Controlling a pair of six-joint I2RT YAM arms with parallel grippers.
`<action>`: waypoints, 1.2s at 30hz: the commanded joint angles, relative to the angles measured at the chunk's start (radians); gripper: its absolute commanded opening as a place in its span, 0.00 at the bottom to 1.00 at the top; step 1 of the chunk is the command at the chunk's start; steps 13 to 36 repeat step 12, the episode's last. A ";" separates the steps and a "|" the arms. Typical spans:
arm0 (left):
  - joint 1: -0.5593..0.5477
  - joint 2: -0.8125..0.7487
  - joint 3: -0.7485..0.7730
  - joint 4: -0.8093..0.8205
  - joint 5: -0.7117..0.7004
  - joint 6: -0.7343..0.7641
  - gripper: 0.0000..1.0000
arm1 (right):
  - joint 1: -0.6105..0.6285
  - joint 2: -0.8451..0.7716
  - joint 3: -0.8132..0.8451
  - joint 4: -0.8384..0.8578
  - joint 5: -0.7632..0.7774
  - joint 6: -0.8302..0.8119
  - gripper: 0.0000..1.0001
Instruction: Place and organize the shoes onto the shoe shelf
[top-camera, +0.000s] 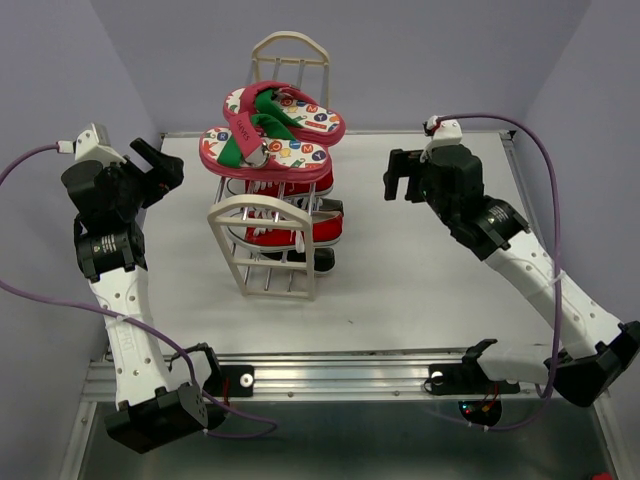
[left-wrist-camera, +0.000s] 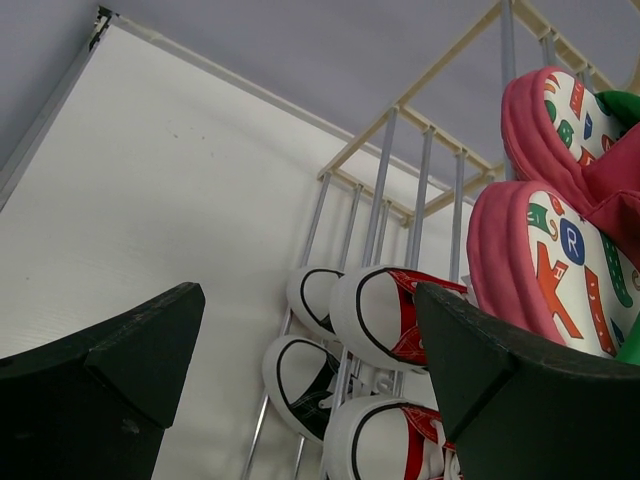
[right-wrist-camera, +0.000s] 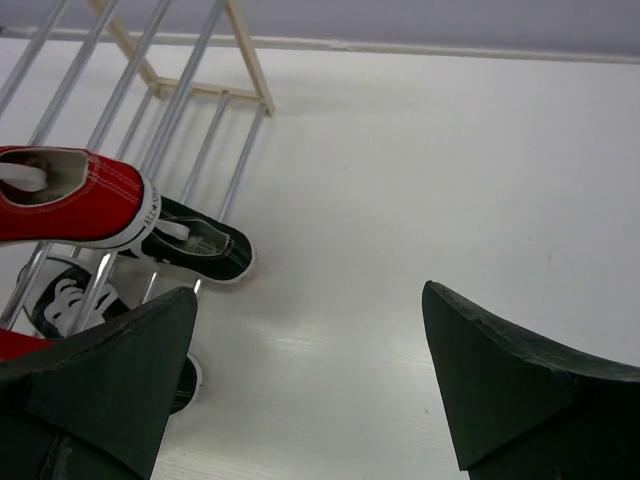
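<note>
The shoe shelf (top-camera: 262, 212) stands at the table's middle with cream arched ends and grey rods. The pink-red flip-flops (top-camera: 268, 130) lie on its top tier and show in the left wrist view (left-wrist-camera: 560, 250). The red sneakers (top-camera: 290, 228) sit on the middle tier, with white toes in the left wrist view (left-wrist-camera: 385, 315) and a heel in the right wrist view (right-wrist-camera: 70, 195). The black sneakers (right-wrist-camera: 200, 245) rest low down; both show in the top view (top-camera: 322, 260). My left gripper (top-camera: 160, 167) is open and empty left of the shelf. My right gripper (top-camera: 402, 175) is open and empty to its right.
The white table (top-camera: 400, 290) has a metal rail (top-camera: 340, 375) along its near edge, where both arm bases are bolted. Grey walls close in the back and sides. Purple cables loop off both arms.
</note>
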 joint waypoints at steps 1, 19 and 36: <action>0.007 -0.025 0.018 0.022 -0.020 0.022 0.99 | -0.006 -0.043 -0.026 0.027 0.165 0.065 1.00; 0.006 -0.040 0.036 0.001 -0.099 0.034 0.99 | -0.006 -0.090 -0.055 0.015 0.298 0.112 1.00; 0.006 -0.040 0.036 0.001 -0.099 0.034 0.99 | -0.006 -0.090 -0.055 0.015 0.298 0.112 1.00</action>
